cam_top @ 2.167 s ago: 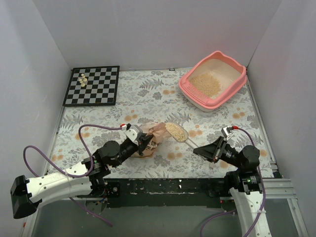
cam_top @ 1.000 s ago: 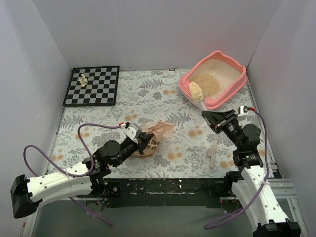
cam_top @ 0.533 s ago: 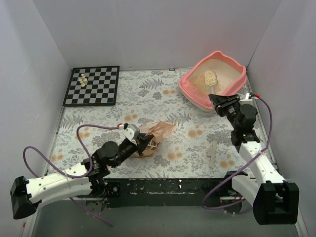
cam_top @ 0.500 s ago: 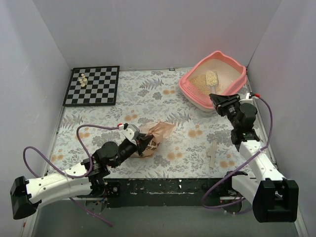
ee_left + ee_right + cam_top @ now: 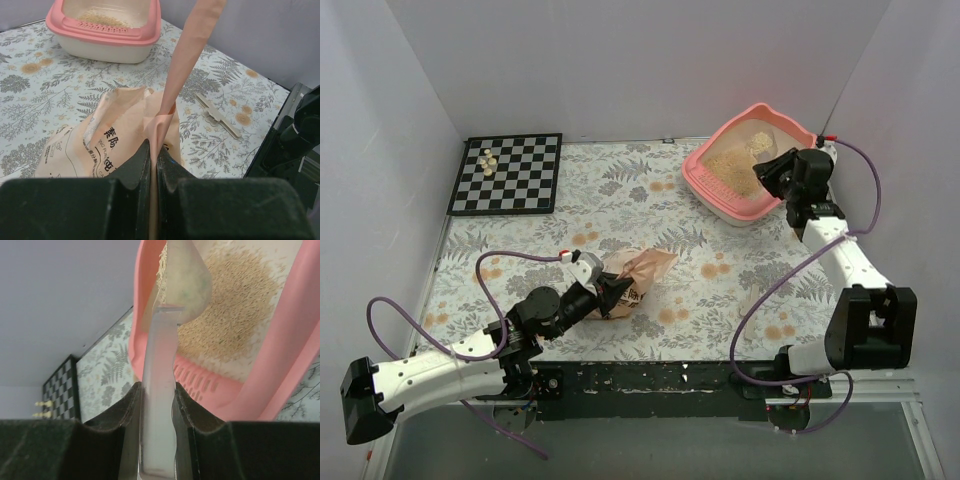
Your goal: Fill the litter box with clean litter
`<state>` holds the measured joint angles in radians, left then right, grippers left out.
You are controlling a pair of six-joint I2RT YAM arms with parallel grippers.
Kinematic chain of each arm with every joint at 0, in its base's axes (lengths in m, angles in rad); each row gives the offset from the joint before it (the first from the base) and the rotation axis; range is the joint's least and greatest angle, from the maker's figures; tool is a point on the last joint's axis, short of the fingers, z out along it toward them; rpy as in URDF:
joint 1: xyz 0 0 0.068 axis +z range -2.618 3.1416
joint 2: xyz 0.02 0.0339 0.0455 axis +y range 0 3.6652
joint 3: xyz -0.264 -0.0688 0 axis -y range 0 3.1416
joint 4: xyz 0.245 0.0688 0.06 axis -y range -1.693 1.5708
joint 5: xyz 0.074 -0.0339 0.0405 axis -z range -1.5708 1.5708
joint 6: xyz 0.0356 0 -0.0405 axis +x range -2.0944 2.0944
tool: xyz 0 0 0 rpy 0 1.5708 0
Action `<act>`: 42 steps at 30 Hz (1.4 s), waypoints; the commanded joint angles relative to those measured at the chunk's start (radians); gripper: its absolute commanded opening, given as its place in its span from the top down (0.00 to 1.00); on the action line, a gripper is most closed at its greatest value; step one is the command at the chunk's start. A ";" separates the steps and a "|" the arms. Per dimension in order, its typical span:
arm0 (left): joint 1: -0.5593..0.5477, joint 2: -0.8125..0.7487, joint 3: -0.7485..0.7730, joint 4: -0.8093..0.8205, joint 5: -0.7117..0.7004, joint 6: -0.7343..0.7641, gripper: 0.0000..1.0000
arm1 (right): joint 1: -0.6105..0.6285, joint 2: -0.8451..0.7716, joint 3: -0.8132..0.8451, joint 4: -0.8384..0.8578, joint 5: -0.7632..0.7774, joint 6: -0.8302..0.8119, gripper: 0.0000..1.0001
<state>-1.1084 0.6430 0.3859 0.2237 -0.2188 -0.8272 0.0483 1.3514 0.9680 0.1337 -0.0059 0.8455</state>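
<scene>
The pink litter box (image 5: 705, 190) stands at the back right with a pile of clean litter (image 5: 730, 165) inside. My right gripper (image 5: 772, 172) reaches over its near rim, shut on the handle of a clear plastic scoop (image 5: 182, 280). In the right wrist view the gripper (image 5: 156, 390) holds the scoop tilted above the litter (image 5: 235, 310), with a few grains along the bowl's edge. My left gripper (image 5: 610, 292) is shut on the top edge of the orange-peach bag (image 5: 638, 272), which lies on the table. In the left wrist view that gripper (image 5: 153, 150) pinches the bag (image 5: 115, 140) by a raised strip.
A black-and-white chessboard (image 5: 507, 173) with a few pale pieces (image 5: 488, 160) lies at the back left. A beige clip (image 5: 218, 116) lies on the floral cloth right of the bag. Grey walls close in the back and both sides. Purple cables loop beside both arms.
My right arm has carried the scoop from the bag to the litter box and farther in over it. Litter still shows in the bowl. My left gripper has kept hold of the bag.
</scene>
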 commanded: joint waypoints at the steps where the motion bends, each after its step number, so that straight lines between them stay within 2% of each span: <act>1: -0.004 -0.026 0.025 0.049 0.081 -0.023 1.00 | 0.033 0.112 0.214 -0.261 0.184 -0.207 0.99; 5: -0.005 0.003 0.045 0.033 0.146 -0.026 1.00 | 0.077 0.222 0.389 -0.417 0.351 -0.333 0.99; 10: -0.004 0.024 0.059 0.042 0.261 -0.027 1.00 | 0.128 0.356 0.586 -0.587 0.475 -0.465 0.99; 13: -0.005 0.030 0.065 0.026 0.274 -0.030 1.00 | 0.174 0.442 0.688 -0.689 0.575 -0.546 0.99; 17: -0.005 0.030 0.071 0.002 0.288 -0.026 1.00 | 0.261 0.488 0.748 -0.712 0.727 -0.696 0.99; 23: -0.005 0.023 0.084 -0.026 0.325 -0.017 1.00 | 0.326 0.554 0.892 -0.804 0.794 -0.832 0.99; 29: -0.005 0.003 0.094 -0.055 0.334 -0.029 1.00 | 0.328 0.534 0.979 -0.948 0.747 -0.835 0.99; 33: -0.004 -0.011 0.113 -0.061 0.331 -0.041 1.00 | 0.366 0.428 0.968 -1.002 0.623 -0.787 0.99; 42: -0.005 0.024 0.179 -0.121 0.314 -0.050 1.00 | 0.397 0.068 0.770 -1.118 0.025 -0.709 0.99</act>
<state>-1.1080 0.6701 0.4858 0.0399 0.0406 -0.8524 0.4496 1.5948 1.8141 -0.9234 0.3412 0.1017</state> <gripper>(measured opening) 0.029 0.326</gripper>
